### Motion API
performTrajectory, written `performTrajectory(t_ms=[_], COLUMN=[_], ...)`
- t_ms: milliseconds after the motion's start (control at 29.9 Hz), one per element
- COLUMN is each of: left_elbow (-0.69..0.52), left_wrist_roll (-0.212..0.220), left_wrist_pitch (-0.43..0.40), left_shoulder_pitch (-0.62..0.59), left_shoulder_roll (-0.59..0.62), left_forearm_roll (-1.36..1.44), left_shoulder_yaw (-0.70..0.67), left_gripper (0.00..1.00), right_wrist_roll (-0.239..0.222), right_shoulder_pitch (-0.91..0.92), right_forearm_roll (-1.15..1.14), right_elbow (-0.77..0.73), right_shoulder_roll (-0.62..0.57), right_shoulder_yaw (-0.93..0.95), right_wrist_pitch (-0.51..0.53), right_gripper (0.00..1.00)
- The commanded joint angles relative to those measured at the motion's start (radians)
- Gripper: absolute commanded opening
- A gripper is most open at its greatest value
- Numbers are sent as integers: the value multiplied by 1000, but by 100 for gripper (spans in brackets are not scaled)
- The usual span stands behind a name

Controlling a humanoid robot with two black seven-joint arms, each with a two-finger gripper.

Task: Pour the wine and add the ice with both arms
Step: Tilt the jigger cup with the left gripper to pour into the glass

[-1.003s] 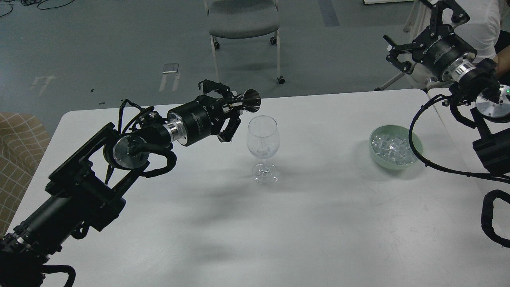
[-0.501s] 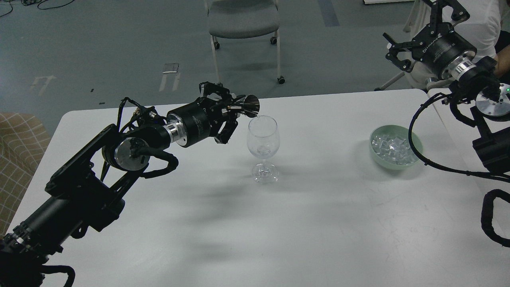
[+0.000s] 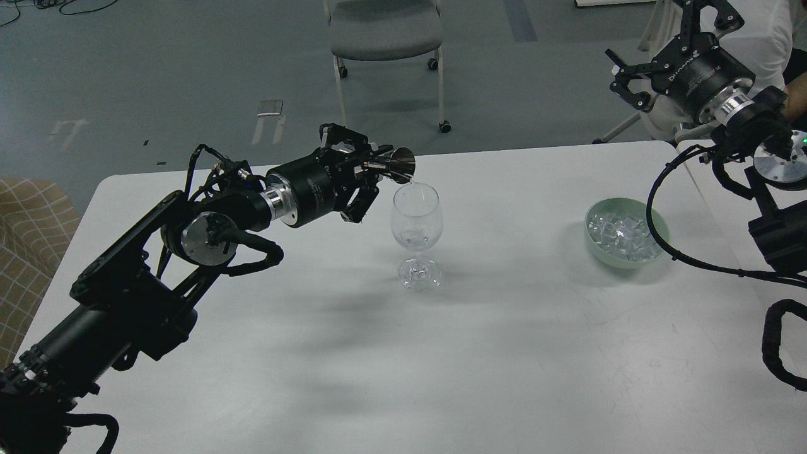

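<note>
Wine [image 3: 413,238] is seen as a small clear pool at the bottom of the wine glass [image 3: 415,217], upright mid-tabletop [image 3: 441,353]. A metal jigger [image 3: 400,164] is held tipped on its side over the glass rim, gripped in the closed jaws of the left gripper [image 3: 372,169]. Ice [image 3: 621,233] is piled in a green bowl [image 3: 656,222] to the right. The right gripper [image 3: 656,44] is raised beyond the tabletop, its jaws spread and empty.

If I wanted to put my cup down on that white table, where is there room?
The whole near half of the table is bare, as is the stretch between the wine glass and the green bowl of ice. It is crowded left of the glass, where the left gripper tips a metal cup.
</note>
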Motion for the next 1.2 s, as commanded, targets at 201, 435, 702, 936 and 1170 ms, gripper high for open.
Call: performTrajectory(t_ms=[201, 435, 702, 936, 1170], left_elbow=[-6, -6, -64, -80, -80], left_wrist_roll=[17, 25, 69, 71, 65], left_wrist_pitch=[-21, -27, -25, -30, -57], left_shoulder_pitch=[-15, -35, -61, -63, -64], left_shoulder_roll=[3, 0, -3, 4, 11], left_forearm_roll=[153, 212, 270, 339, 437], left_shoulder_yaw=[-3, -3, 0, 3, 0], left_gripper=[0, 0, 0, 0, 0], right_wrist_roll=[0, 0, 0, 0, 0], right_shoulder_pitch=[3, 3, 3, 3, 1], right_forearm_roll=[0, 0, 0, 0, 0], right_elbow=[1, 1, 1, 23, 24], right_shoulder_roll=[3, -3, 4, -2, -5], right_shoulder_yaw=[0, 0, 2, 0, 0], right_wrist_pitch=[0, 0, 0, 0, 0], right_gripper=[100, 100, 100, 100, 100])
